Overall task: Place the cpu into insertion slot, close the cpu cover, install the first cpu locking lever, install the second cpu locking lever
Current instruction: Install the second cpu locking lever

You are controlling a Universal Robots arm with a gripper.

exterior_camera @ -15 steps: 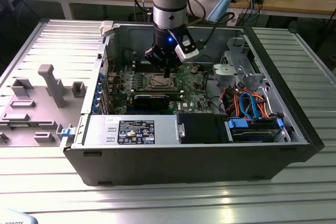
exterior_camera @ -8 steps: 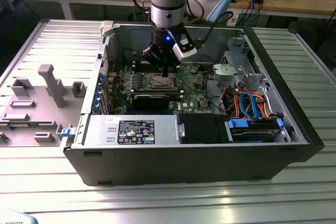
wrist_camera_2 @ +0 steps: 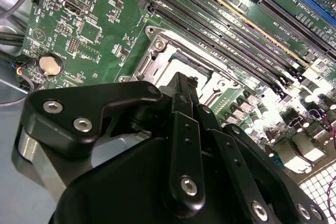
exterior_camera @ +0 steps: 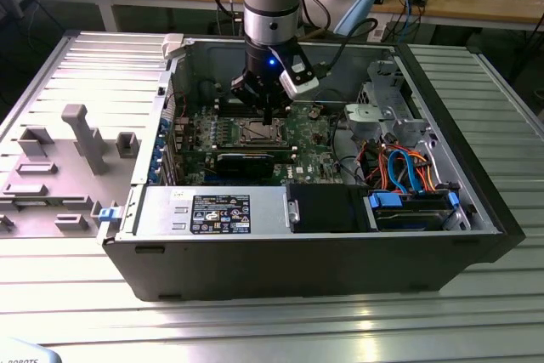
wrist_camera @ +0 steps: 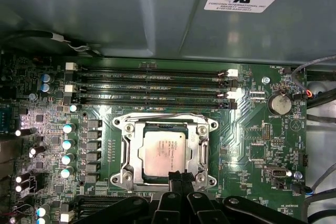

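The cpu [wrist_camera: 160,153] lies flat in the insertion slot [wrist_camera: 209,125] on the green board, its silver-grey top showing. The cpu cover [wrist_camera: 132,150] is down around it as a silvery frame. A thin wire lever [wrist_camera: 163,115] runs along the slot's edge nearest the memory slots. My gripper [wrist_camera: 177,176] is shut with nothing between its fingers, its tips at the cpu's edge on the side away from the memory. In the exterior view the gripper [exterior_camera: 268,121] hangs straight over the slot [exterior_camera: 257,133]. In the second wrist view the fingers [wrist_camera_2: 185,95] hide most of the slot [wrist_camera_2: 157,51].
The board sits in an open computer case [exterior_camera: 306,252] on a ribbed metal table. Memory slots [wrist_camera: 152,85] run beside the socket and a black card [exterior_camera: 245,161] lies in front of it. Drive bays and orange and blue cables [exterior_camera: 399,172] fill the exterior view's right. Grey fixtures [exterior_camera: 81,138] stand left.
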